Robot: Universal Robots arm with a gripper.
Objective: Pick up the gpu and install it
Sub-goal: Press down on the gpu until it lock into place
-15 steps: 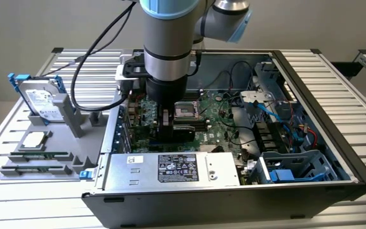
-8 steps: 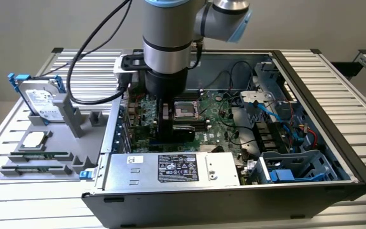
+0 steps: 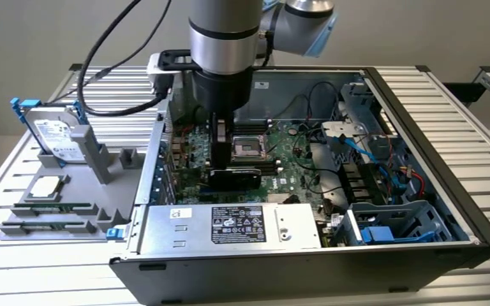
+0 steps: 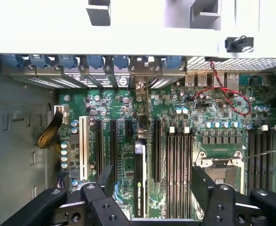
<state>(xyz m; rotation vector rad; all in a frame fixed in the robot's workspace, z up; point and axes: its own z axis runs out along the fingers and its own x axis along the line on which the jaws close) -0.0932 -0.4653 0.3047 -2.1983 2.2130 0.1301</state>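
green and black, the gpu [image 4: 139,181] stands on its edge in the board's slot, right between the gripper [image 4: 150,190] fingers, which are spread wide and hold nothing.

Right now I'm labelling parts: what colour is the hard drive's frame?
Blue, clearest in the exterior view: hard drive frame.

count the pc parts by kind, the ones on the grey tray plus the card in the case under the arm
hard drive: 1
processor chip: 1
memory sticks: 2
graphics card: 1
total: 5
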